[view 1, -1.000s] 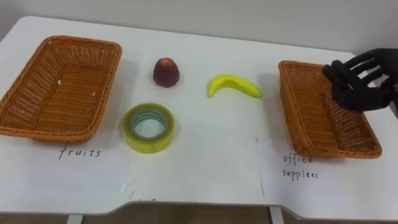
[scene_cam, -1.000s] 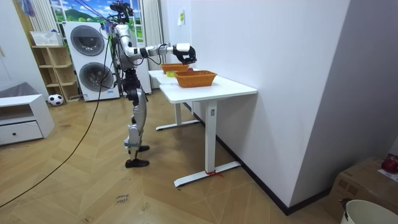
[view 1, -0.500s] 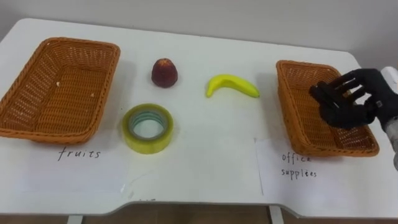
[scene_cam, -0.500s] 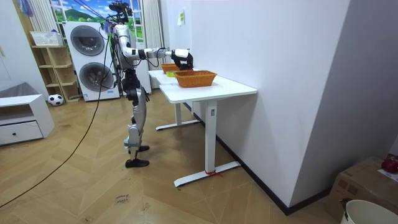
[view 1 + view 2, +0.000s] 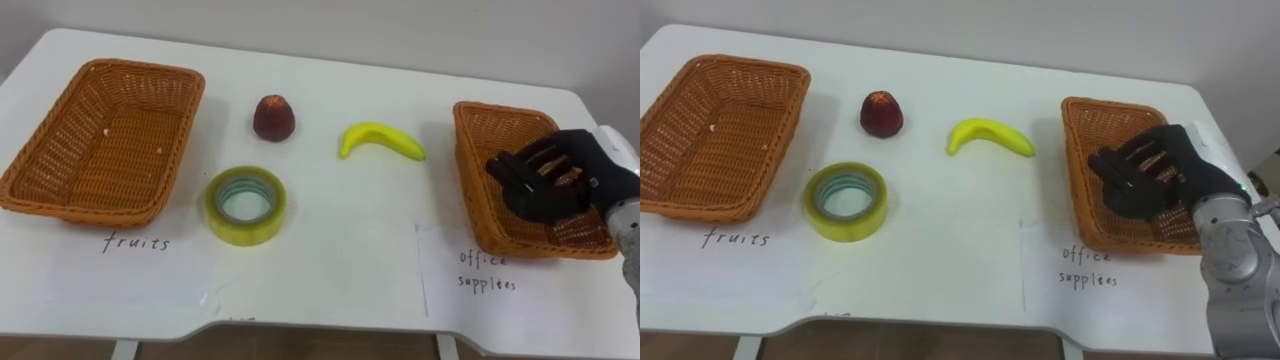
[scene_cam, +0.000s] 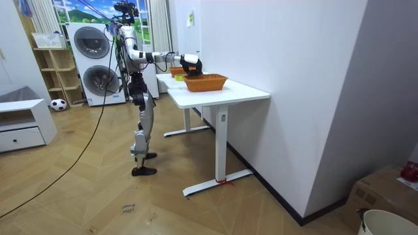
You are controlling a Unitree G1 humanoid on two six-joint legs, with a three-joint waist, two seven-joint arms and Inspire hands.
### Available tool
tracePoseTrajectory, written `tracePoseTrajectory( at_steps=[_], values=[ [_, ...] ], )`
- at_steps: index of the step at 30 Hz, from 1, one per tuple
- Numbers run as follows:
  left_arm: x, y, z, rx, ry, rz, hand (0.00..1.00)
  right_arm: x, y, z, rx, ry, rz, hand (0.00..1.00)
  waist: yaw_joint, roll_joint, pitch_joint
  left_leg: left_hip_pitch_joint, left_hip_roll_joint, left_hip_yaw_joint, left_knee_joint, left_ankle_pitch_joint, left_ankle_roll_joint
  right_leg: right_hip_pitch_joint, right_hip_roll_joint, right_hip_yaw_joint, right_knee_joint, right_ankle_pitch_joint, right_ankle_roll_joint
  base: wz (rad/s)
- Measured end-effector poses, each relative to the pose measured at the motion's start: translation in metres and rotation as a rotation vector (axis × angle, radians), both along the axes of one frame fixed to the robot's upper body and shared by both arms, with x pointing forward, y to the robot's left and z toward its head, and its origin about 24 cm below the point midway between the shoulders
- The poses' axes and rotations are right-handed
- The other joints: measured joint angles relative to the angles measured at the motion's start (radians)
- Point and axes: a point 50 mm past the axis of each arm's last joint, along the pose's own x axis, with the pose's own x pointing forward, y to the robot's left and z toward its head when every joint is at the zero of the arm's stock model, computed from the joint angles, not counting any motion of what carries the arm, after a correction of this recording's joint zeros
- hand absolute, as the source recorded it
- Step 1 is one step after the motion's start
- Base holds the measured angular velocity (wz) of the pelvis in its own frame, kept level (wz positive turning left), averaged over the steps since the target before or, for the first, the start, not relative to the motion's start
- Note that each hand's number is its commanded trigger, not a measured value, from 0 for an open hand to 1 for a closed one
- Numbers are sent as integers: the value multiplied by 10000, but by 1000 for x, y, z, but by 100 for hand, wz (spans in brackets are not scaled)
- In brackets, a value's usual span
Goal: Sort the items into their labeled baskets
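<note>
Hand: black right hand [image 5: 545, 185] nearly closed, empty, over brown wicker basket [image 5: 490, 130] at 3 o'clock
Tape: yellow-green tape roll [image 5: 246, 230] at 7 o'clock, likely light, stiff; pinch its wall

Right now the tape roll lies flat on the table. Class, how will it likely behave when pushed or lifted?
Lying flat, the tape roll probably slides rather than rolls; tipped on edge, its round rim would likely roll. Its open core suggests it is light and rigid.
</note>
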Motion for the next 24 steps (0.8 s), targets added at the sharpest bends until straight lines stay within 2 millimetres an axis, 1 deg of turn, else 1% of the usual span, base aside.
tracePoseTrajectory(
  at_steps=[4, 8, 9, 10, 11, 12, 13, 24],
  values=[
    [1, 0, 0, -33, -9, -17, 0, 0, 0, -1, 3, 34, 0, 100, -4, -14, 1, 1, 2, -2, -2, 0, 0, 0, 0, -15, -1, 0, 0, 0],
    [1, 0, 0, -44, -17, -23, 0, -1, -3, -7, 64, 280, -108, 100, -2, -60, -15, -1, 2, -12, -3, 0, 0, 1, -3, -57, 0, 0, 0, 0],
    [1, 0, 0, -45, -17, -23, 0, -1, -3, -7, 65, 281, -108, 78, -2, -63, -14, -1, 2, -12, -3, 0, 0, 1, -3, -59, 0, 0, 0, 0],
    [1, 0, 0, -48, -18, -24, 0, -1, -3, -7, 66, 281, -108, 58, -2, -67, -13, -2, 3, -12, -3, 0, 0, 1, -2, -61, 0, 0, 0, 0],
    [1, 0, 0, -53, -21, -27, 0, -1, -3, -7, 66, 281, -108, 25, -3, -72, -15, -2, 3, -12, -3, 0, 0, 1, -2, -63, 0, 0, 0, 0],
    [1, 0, 0, -54, -25, -28, 0, -1, -3, -7, 66, 281, -108, 16, -3, -75, -16, -2, 3, -12, -3, 0, 0, 1, -2, -64, 0, 0, 0, 0],
    [2, 0, 0, -57, -33, -32, 0, -1, -3, -7, 66, 281, -108, 0, -3, -81, -14, -2, 3, -12, -3, 0, 0, 1, -2, -66, 0, 0, 0, 0],
    [3, -1, 0, -116, -48, -55, 0, -1, -2, -7, 53, 287, -106, 0, -13, -120, -2, 4, 4, -10, -7, 0, 0, -4, -2, -72, -1, 0, 0, 0]
  ],
)
